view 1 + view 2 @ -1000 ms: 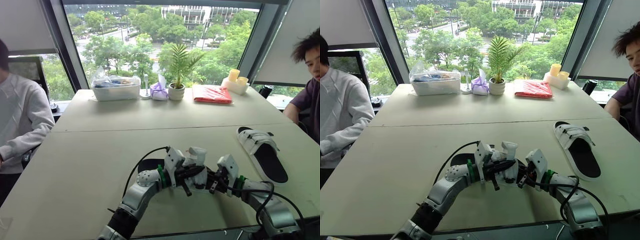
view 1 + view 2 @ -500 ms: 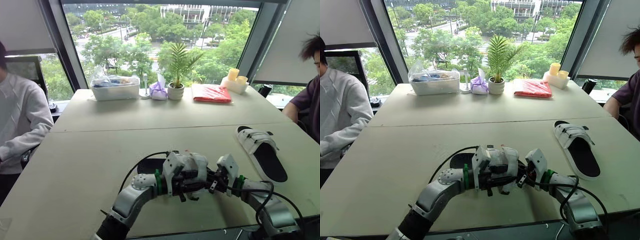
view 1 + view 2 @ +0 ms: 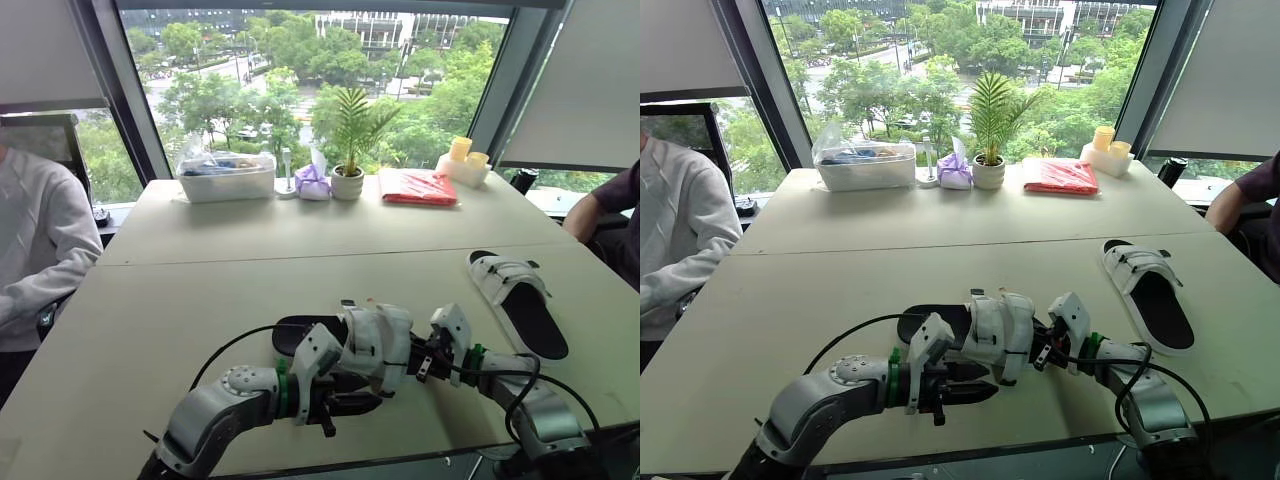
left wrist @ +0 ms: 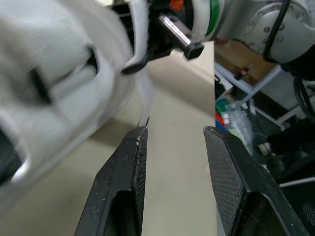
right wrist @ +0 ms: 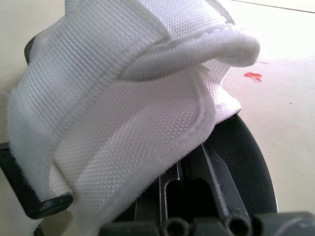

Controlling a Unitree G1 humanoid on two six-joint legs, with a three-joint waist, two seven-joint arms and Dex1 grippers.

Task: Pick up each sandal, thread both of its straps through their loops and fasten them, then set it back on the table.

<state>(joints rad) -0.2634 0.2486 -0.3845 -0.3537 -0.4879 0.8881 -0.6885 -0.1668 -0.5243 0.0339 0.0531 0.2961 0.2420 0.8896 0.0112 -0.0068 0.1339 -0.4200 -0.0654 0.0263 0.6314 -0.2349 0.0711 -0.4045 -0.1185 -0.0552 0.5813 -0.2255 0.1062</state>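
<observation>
We let go with the left, the right keeps its place

Nearest us, the left gripper has backed off toward 7 o'clock of the near sandal, which it was gripping half a second ago. Its fingers are now spread, and a loose strap tip hangs just beside one. The right gripper, at the sandal's 3 o'clock, still sits shut under the straps (as far as we can judge). The sandal sits at 6 o'clock on the counter. We judge the fastening unfinished and a fresh grip due. The second sandal lies strapped at 2 o'clock.
</observation>
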